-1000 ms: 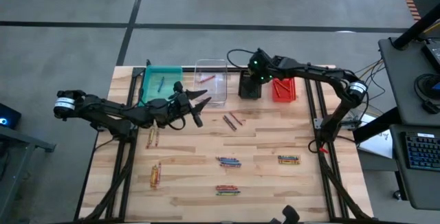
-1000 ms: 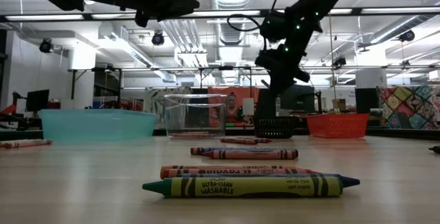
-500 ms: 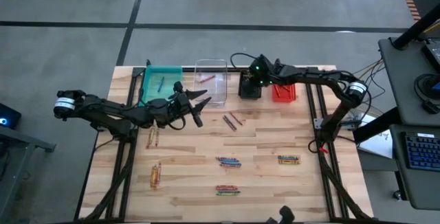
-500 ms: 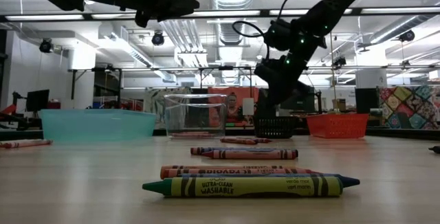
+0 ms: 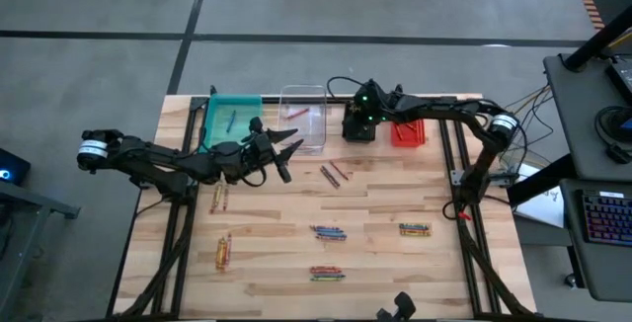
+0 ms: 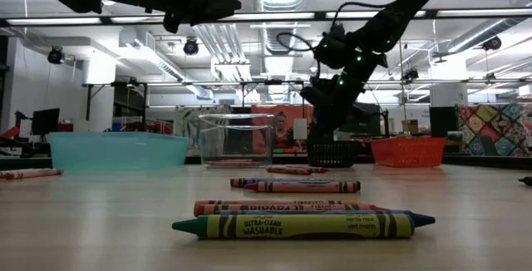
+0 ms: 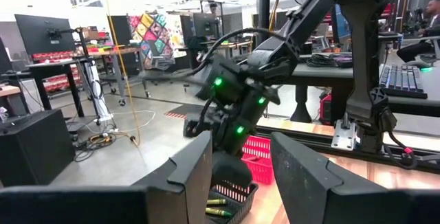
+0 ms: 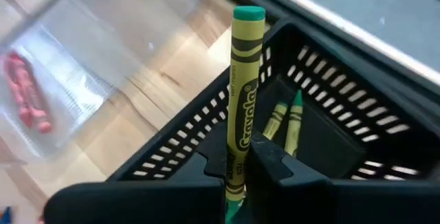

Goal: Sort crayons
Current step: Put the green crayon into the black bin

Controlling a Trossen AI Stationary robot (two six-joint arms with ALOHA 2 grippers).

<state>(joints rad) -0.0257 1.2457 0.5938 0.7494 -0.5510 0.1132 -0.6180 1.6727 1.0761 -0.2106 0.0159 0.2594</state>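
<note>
My right gripper [image 5: 360, 117] is shut on a yellow-green crayon [image 8: 242, 100], which stands upright between the fingers just above the black bin [image 8: 323, 52]. Two green crayons [image 8: 287, 122] lie inside that bin. My left gripper [image 5: 292, 148] hovers open with nothing in it, in front of the clear bin [image 5: 303, 117]; its own view shows the spread fingers [image 7: 189, 176] and the right arm beyond. Loose crayons lie on the table in small groups: a reddish pair [image 5: 333, 174], groups at the left [image 5: 218, 199] and in front [image 5: 329, 232].
A teal bin [image 5: 231, 120] with a blue crayon stands at the back left. A red bin [image 5: 408, 130] sits to the right of the black one. Red crayons [image 8: 26, 90] lie in the clear bin. More crayons lie nearest the low camera [image 6: 303, 225].
My right gripper has shifted left and come lower over the black bin, still holding the crayon. The left arm has not moved.
</note>
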